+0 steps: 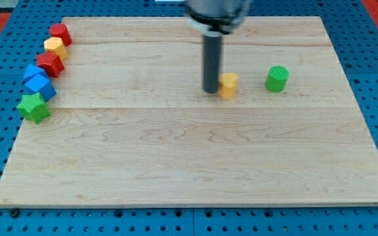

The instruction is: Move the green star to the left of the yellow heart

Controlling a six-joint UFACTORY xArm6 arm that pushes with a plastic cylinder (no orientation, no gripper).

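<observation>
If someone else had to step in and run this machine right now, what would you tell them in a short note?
My tip: down on the wooden board, right beside the small yellow heart block, on its left.
Green star block: far off at the board's left edge, lowest in a column of red, yellow and blue blocks, apparently untouched.
A green cylinder sits right of the heart.
Done: nothing visible.
Left: fetch the star and push it across to the heart's left side.
</observation>
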